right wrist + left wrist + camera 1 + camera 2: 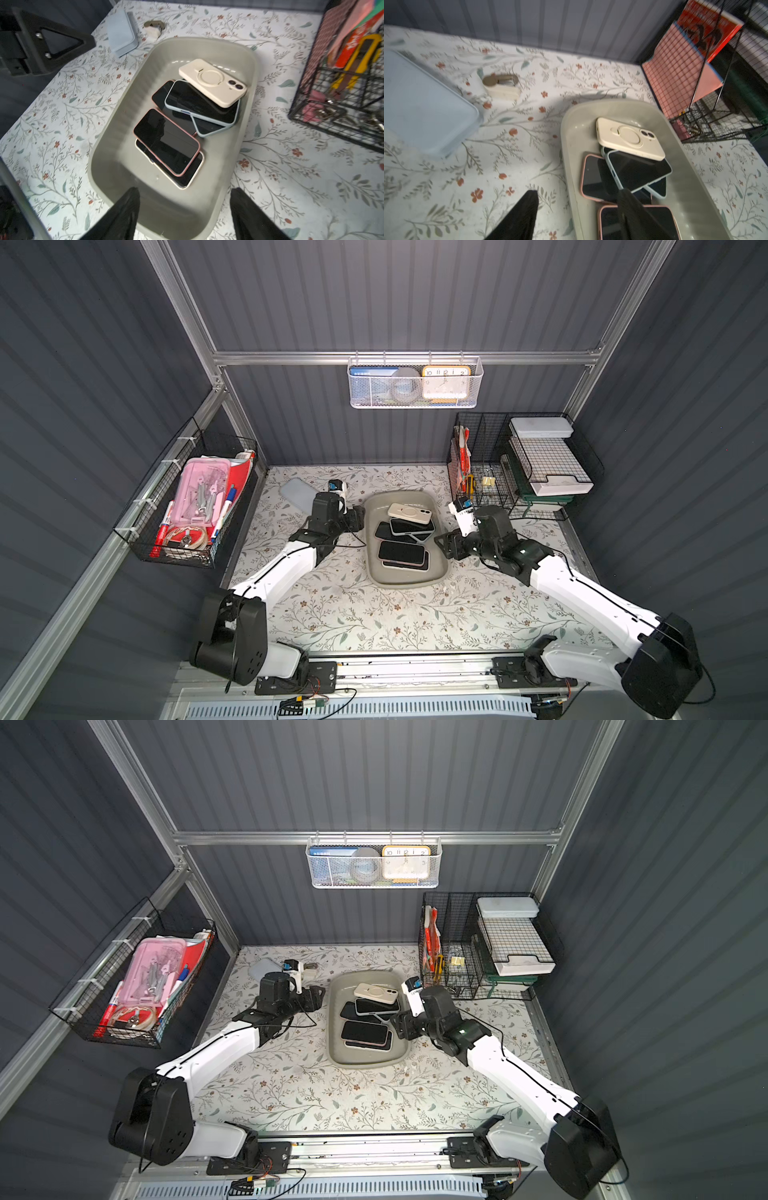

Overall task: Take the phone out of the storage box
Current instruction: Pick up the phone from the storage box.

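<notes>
The grey-beige storage box [415,580] [365,1060] sits mid-table holding several overlapping phones. A cream-cased phone [409,513] [629,138] [212,83] lies face down on top at the far end. Under it is a blue-cased phone [199,104], and nearer lies a pink-cased phone [401,552] [166,143], both screen up. My left gripper [358,519] [578,192] is open astride the box's left rim, one finger over the table, one over the phones. At the box's right side my right gripper [441,546] [184,189] is open, with a box corner between its fingers. Neither holds anything.
A pale blue-grey slab [293,489] and a small cream stapler-like object [501,87] lie at the back left. A black wire rack [523,464] stands at the back right, close to the box. Another black wire basket [187,506] hangs on the left wall.
</notes>
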Robot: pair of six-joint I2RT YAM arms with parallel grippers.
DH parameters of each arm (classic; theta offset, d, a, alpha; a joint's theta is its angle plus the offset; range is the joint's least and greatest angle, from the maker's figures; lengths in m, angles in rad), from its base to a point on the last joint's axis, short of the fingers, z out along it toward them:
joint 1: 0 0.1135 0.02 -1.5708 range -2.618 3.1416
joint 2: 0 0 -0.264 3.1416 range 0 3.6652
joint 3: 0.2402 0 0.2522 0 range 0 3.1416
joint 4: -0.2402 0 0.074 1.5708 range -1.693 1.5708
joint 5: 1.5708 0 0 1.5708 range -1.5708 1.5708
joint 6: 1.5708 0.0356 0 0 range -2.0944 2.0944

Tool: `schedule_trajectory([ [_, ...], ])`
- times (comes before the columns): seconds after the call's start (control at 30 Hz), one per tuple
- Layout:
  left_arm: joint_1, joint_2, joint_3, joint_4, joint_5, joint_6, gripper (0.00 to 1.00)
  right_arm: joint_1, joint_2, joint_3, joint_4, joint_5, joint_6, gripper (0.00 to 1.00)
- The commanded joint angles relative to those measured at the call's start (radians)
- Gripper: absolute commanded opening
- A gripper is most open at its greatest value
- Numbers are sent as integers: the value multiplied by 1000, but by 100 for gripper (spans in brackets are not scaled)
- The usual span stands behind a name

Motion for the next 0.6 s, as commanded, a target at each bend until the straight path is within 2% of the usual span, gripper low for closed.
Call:
schedule_trajectory([
  [0.0, -14, 47, 23, -74, 28, -46, 61, 24, 71, 57, -103, -60, -2, 72],
  [0.1, -37, 98, 23, -73, 35, -56, 59, 78, 128, 111, -165, -72, -55, 73],
  [0.23, -56, 141, 16, -60, 31, -66, 59, 159, 198, 140, -219, -35, -232, 81],
  [0.37, -60, 167, 10, -49, 38, -71, 61, 174, 282, 181, -230, -97, -367, 94],
  [0.47, -65, 182, 10, -49, 45, -71, 62, 174, 381, 271, -277, -88, -440, 96],
  [0.57, -68, 189, 10, -47, 50, -71, 63, 173, 510, 413, -405, -57, -512, 96],
])
